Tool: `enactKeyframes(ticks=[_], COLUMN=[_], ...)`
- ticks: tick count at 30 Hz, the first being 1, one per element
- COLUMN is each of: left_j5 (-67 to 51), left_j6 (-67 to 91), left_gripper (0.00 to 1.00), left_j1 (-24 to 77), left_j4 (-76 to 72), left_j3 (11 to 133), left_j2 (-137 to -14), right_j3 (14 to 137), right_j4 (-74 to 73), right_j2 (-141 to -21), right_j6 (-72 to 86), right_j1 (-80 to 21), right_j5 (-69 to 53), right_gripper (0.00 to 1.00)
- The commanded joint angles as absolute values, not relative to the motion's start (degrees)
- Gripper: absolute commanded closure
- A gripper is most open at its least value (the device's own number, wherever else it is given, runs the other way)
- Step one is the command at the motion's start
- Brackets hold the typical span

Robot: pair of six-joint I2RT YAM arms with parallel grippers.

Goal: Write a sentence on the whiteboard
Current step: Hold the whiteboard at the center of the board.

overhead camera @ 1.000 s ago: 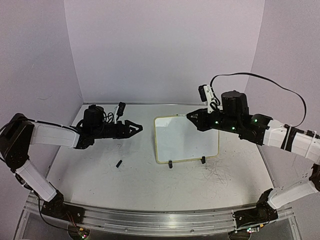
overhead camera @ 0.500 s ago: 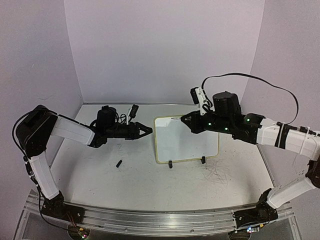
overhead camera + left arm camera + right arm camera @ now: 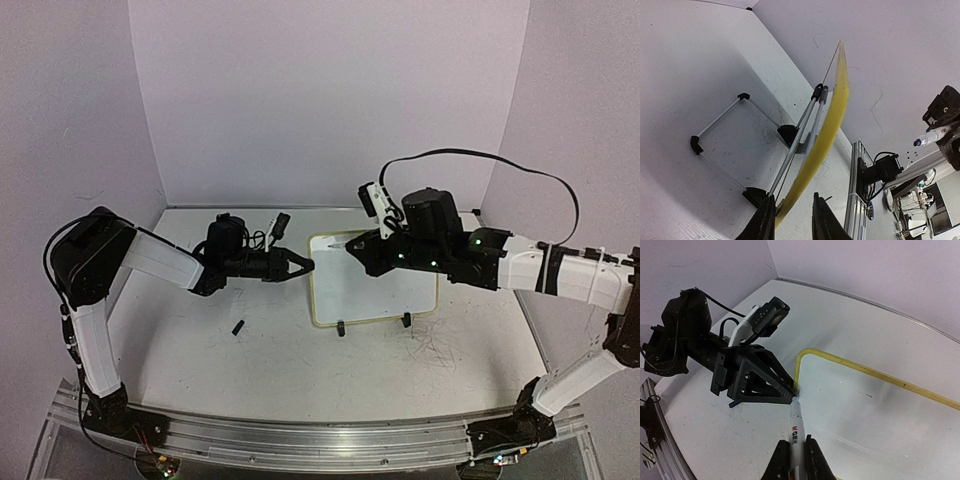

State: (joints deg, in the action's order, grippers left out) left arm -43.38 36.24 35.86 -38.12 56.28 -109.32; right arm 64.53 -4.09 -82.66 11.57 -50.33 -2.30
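The whiteboard [image 3: 372,280] leans on a wire stand at mid-table, its yellow frame [image 3: 832,115] seen edge-on in the left wrist view. No sentence shows on its white face [image 3: 875,410]. My left gripper [image 3: 303,265] reaches the board's left edge. Its jaws [image 3: 792,210] straddle the yellow frame, narrowly open, with a gap on one side. My right gripper [image 3: 795,442] is shut on a white marker [image 3: 796,427]. The marker points at the board's top-left corner, its tip just beside the left gripper's fingertips [image 3: 785,390].
A small dark cap [image 3: 239,327] lies on the table left of the board. The wire stand [image 3: 720,117] with black feet props the board from behind. Grey scribbles [image 3: 435,345] mark the tabletop at front right. A metal rail [image 3: 320,435] runs along the near edge.
The left arm has stretched right until its jaws reach the board's left edge, and the jaws have narrowed. The right gripper has carried the marker left toward the board's top-left corner.
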Motion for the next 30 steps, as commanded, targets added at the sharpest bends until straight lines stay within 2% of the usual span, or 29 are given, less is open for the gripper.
enactKeyframes(ticks=[1,6,15,30], left_j5=[-44.6,-44.6,-44.7,-44.3], left_j6=[36.0,35.3,34.4,32.9], left_gripper=[0.76,0.83,0.81,0.93], left_j1=[36.3,36.5,36.8,37.0], left_j4=[-42.1,-42.3,-42.5,-42.5], left_j3=[59.1,59.0,59.2,59.4], left_j2=[-110.2,-110.5,-111.3,-111.9], right_j3=[67.5,67.9,68.0,67.3], right_j4=[-3.2,-3.3,-3.3,-3.3], right_j2=[-83.7,-85.1,-85.6,-85.6], right_j6=[10.1,9.9,9.9,10.0], right_j1=[-50.9,-51.6,-52.6,-53.1], right_j5=[-0.8,-0.1,0.0,1.7], right_gripper=[1.0,1.0,1.0,1.0])
